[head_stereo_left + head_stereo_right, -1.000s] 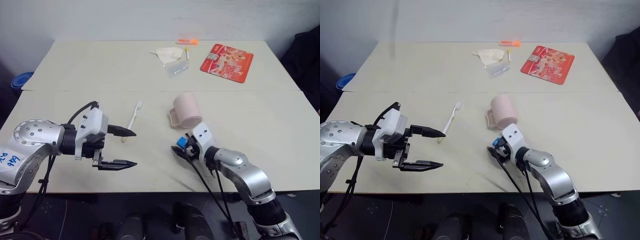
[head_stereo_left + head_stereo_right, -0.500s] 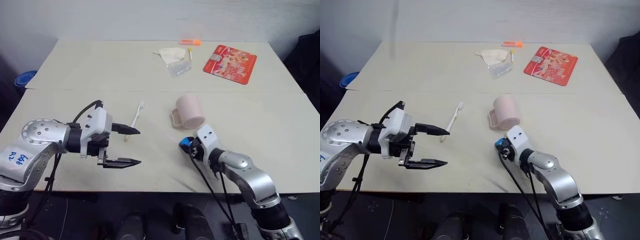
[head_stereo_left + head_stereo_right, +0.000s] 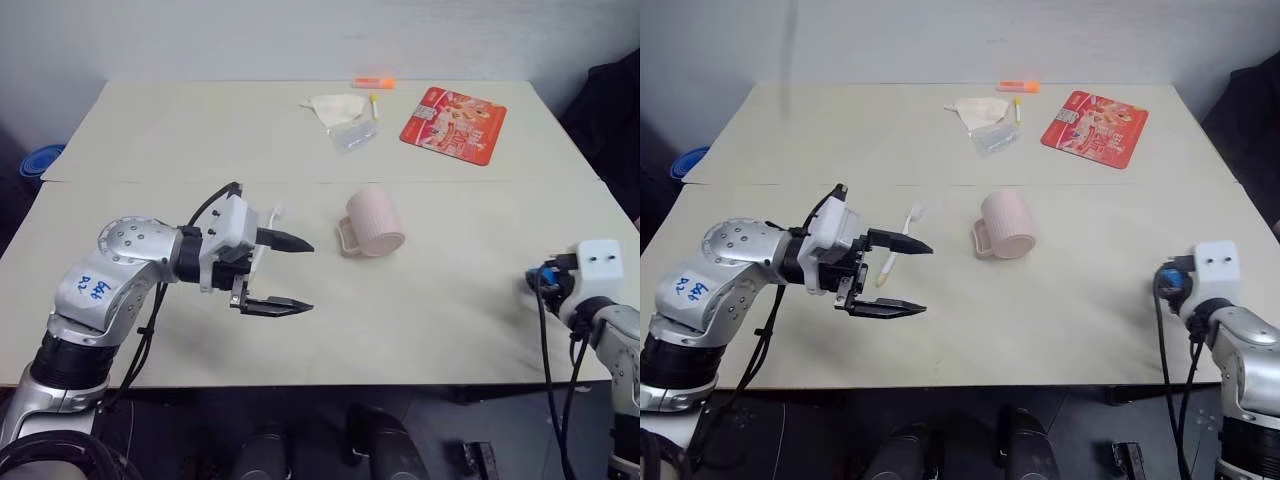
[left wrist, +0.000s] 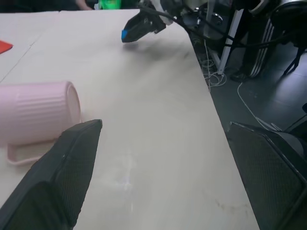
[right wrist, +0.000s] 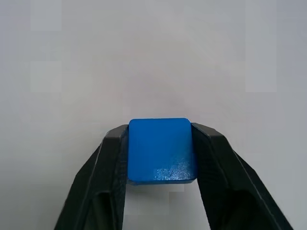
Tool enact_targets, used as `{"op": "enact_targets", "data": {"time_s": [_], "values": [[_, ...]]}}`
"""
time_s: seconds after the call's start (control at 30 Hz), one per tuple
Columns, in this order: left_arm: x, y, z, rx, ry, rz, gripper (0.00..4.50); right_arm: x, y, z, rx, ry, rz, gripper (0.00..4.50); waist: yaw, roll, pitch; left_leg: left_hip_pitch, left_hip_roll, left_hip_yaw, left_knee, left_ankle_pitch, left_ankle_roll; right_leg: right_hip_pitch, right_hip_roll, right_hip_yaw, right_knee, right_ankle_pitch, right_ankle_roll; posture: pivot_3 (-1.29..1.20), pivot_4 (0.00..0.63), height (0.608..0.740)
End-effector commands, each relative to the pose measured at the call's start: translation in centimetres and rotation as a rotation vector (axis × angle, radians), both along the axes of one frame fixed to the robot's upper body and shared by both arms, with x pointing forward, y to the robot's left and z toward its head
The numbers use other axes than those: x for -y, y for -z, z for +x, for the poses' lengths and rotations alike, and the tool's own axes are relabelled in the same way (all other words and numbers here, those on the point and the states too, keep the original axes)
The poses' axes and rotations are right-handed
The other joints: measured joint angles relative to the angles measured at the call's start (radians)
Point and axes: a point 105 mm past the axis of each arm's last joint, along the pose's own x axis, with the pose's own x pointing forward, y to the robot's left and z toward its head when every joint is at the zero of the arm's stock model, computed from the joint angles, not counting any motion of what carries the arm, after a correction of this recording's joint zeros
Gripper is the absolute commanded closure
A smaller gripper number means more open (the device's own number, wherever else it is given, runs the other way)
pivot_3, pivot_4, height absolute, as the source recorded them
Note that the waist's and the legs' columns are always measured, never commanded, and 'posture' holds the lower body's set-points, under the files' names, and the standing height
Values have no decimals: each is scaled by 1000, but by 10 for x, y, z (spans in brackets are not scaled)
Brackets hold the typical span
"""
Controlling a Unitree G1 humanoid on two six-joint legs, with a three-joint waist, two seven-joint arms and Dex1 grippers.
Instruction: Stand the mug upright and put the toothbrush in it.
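Mug (image 3: 372, 224) on its side near the middle of the table (image 3: 450, 310), not upright, ribbed pink wall up, loop handle low on the side toward the robot's left, against the tabletop. Toothbrush (image 3: 910, 222) flat on the table just left of the mug, apart from it, bristle head at the far end, yellowish handle end nearer the robot, middle stretch crossed in the head views by the upper finger of the left claw (image 3: 311, 276). Left claw spread wide, nothing between its black fingers, pointed to the right toward the mug and stopping short of it, one finger above the other, above the tabletop as far as can be told. Right claw (image 5: 160, 130) far off by the table's right edge, well apart from mug and toothbrush, pressed in on a small blue block (image 5: 160, 153) that sits between its two fingers. At the far side of the table: a red packet (image 3: 453, 124), an orange item (image 3: 373, 83) at the back edge, a crumpled white cloth (image 3: 335, 105), a clear plastic wrapper (image 3: 352, 136) just in front of it, and a short yellow-capped tube (image 3: 374, 104) beside the cloth.
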Motion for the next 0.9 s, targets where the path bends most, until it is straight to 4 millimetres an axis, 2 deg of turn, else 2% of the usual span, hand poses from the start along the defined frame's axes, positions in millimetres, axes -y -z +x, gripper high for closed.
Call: {"op": "enact_targets", "data": {"time_s": [0.03, 0.13, 0.2, 0.23, 0.3, 0.37, 0.4, 0.47, 0.5, 0.63, 0.8, 0.9], "values": [[-3, -8, 3, 42, -13, -2, 0, 3, -13, 0, 62, 10, -3, 1294, -5, 1, 0, 0, 0, 1, 0, 0, 0, 0, 0, 1, 0, 0, 0, 0, 150, 740], [-9, -9, 4, 47, -38, 2, 0, -2, -31, 0, 81, -10, -62, 267, -14, 1, 0, 0, 1, 1, 0, 0, 0, 0, 0, 1, 1, 0, 0, 0, 150, 740], [-12, -9, 4, 48, -59, 2, 0, -10, -47, 0, 101, -44, -124, 267, -18, 2, 1, 0, 2, 1, 0, 0, 0, -1, 0, 1, 1, 0, 0, 0, 150, 740], [-15, -10, 4, 48, -73, -1, 0, -24, -59, 3, 121, -102, -141, 267, -19, 2, 1, 0, 2, 1, 0, 0, 0, -1, 0, 2, 1, 0, 0, 0, 150, 740], [-21, -10, 4, 48, -107, -5, 0, -69, -83, 12, 189, -264, -99, 267, -24, 2, 1, 0, 2, 1, 0, 0, 0, -1, 0, 2, 1, 0, 0, 0, 150, 740], [-25, -10, 4, 46, -135, -7, 0, -121, -96, 18, 218, -433, -31, 680, -33, 2, 1, 1, 3, 2, 0, 0, -1, -1, 1, 3, 1, 0, 0, 0, 150, 740], [-28, -10, 4, 45, -151, -8, 0, -137, -98, 18, 213, -485, -12, 889, -36, 2, 1, 1, 4, 2, 0, 0, -1, -1, 1, 3, 1, 0, -1, 0, 150, 740], [-40, -9, 8, 48, -211, 2, 0, -186, -100, 21, 195, -643, -6, 1500, -38, 2, 1, 1, 5, 0, 0, 1, -3, -1, 2, 2, 2, 0, -2, 0, 150, 740], [-46, -9, 9, 50, -239, 5, 0, -208, -102, 22, 193, -711, 6, 1500, -38, 2, 1, 1, 6, 0, 0, 0, -3, -2, 2, 1, 2, -1, -3, 0, 150, 740], [-60, -12, 15, 56, -311, -1, 0, -261, -108, 31, 171, -874, 52, 1500, -33, 2, 1, -4, 5, -1, 0, 0, -3, -5, 1, -1, 5, -1, -3, 0, 150, 740], [-76, -11, 17, 99, -391, 33, 0, -305, -99, 51, 129, -968, 5, 1500, -29, 2, 1, -5, 2, 0, 1, -1, 1, -5, -1, -1, 2, 1, 0, 0, 150, 740], [-80, -15, 11, 102, -417, 13, 0, -311, -92, 65, 92, -940, -5, 1500, -33, 2, 1, -5, 2, 1, 1, -1, 1, -5, -1, -1, 2, 1, 0, 0, 150, 740]]}}
